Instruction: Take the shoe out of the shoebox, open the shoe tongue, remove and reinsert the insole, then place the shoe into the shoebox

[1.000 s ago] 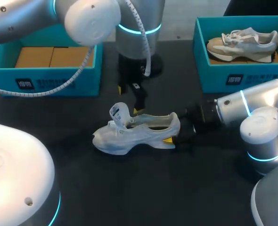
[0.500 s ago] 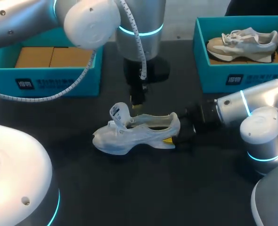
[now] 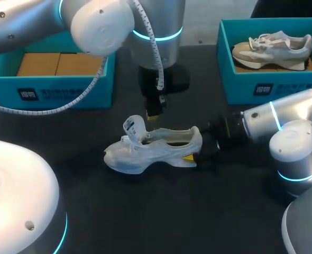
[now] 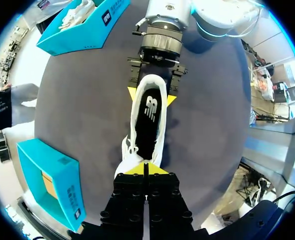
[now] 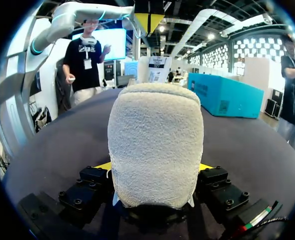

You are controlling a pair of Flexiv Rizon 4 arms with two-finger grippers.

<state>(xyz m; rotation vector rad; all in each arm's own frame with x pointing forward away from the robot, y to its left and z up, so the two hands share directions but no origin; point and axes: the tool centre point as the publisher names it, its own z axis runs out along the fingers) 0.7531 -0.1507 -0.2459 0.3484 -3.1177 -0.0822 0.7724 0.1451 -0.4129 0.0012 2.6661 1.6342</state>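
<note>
Dark table (image 3: 145,211) with a white shoe (image 3: 150,148) (upright on its sole), teal left shoebox (image 3: 2,87) and teal right shoebox (image 3: 293,87).

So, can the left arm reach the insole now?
Probably yes. The left gripper hangs above the shoe, the tongue is folded forward, and the insole lies uncovered. The right gripper grips only the heel. The left fingers are shut, so they must open first.
</note>
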